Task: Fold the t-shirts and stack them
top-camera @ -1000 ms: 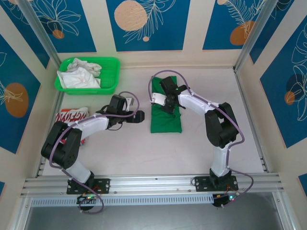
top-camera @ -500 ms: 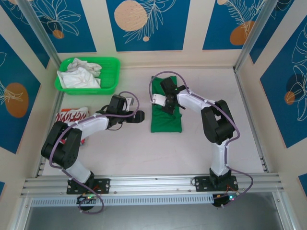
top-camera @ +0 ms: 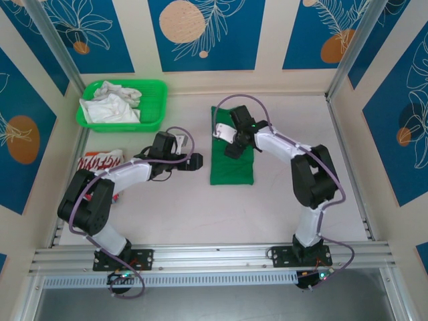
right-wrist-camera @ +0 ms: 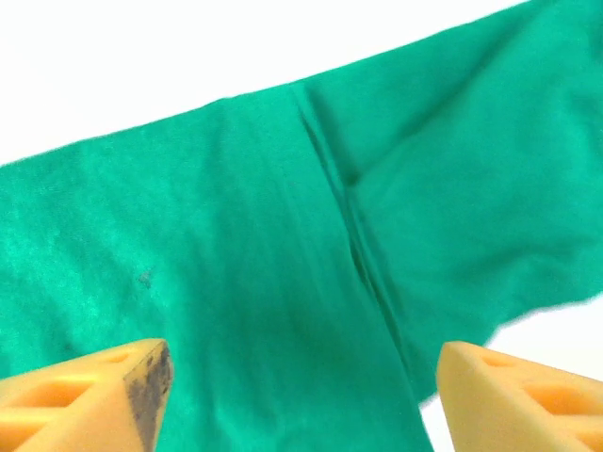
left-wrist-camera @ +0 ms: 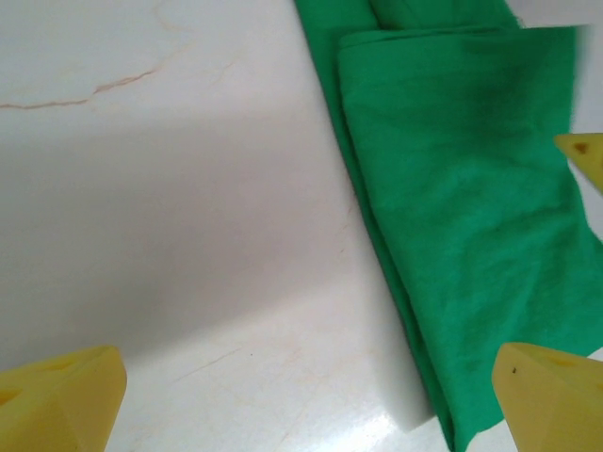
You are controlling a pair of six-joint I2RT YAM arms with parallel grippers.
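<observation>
In the top view the right arm rises from its base at the lower right, bends at the elbow in the right middle of the frame and reaches up-left, so that the right gripper [top-camera: 233, 144] hangs over the upper half of the green t-shirt [top-camera: 232, 170]. That shirt lies folded into a narrow upright rectangle at the centre of the table [top-camera: 200, 207]. In the right wrist view the right gripper [right-wrist-camera: 306, 395] has its yellow fingers [right-wrist-camera: 94, 395] spread wide with nothing between them; green cloth with a fold seam runs beneath. Whether the tips touch the cloth cannot be told

The left arm runs from its base at the lower left, folds at the left middle and stretches right, low over the table. The left gripper [top-camera: 194, 162] stops just beside the shirt's left edge. In the left wrist view it is fully spread and holds nothing: one fingertip over bare table at lower left, the other over the shirt's edge at lower right

The red t-shirt [top-camera: 100, 162] with white lettering lies at the left middle, partly under the left arm. A green basket [top-camera: 157, 100] holding white cloth [top-camera: 110, 103] sits at upper left
</observation>
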